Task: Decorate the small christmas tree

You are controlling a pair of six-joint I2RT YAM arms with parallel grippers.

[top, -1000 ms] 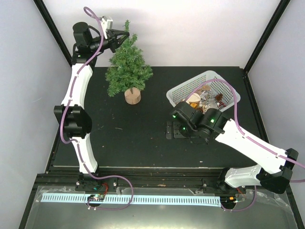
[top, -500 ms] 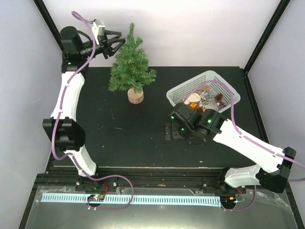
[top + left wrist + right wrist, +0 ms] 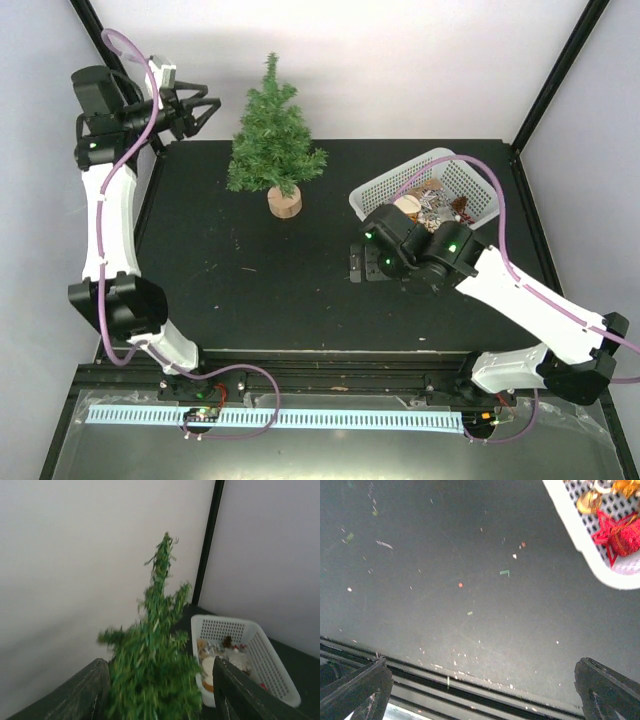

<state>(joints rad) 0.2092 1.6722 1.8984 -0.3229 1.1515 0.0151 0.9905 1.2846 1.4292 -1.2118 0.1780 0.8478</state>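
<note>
Our left gripper point(image 3: 208, 112) hovers raised, jaws spread and holding nothing, aimed toward the small christmas tree point(image 3: 272, 130). The tree stands upright on its round wooden base point(image 3: 284, 203), near the gripper's right side but clear of it. In the left wrist view we see it, blurred, framed between the two fingers point(image 3: 87, 692). Beyond the tree sits the white basket point(image 3: 385, 188) of ornaments point(image 3: 430, 205). Our right gripper point(image 3: 358, 268), jaws at full spread and empty, hangs well above the black table point(image 3: 250, 300). The basket's corner, with a red star ornament point(image 3: 620, 532) inside, lies just beside it, and the tree stands well to its left.
</note>
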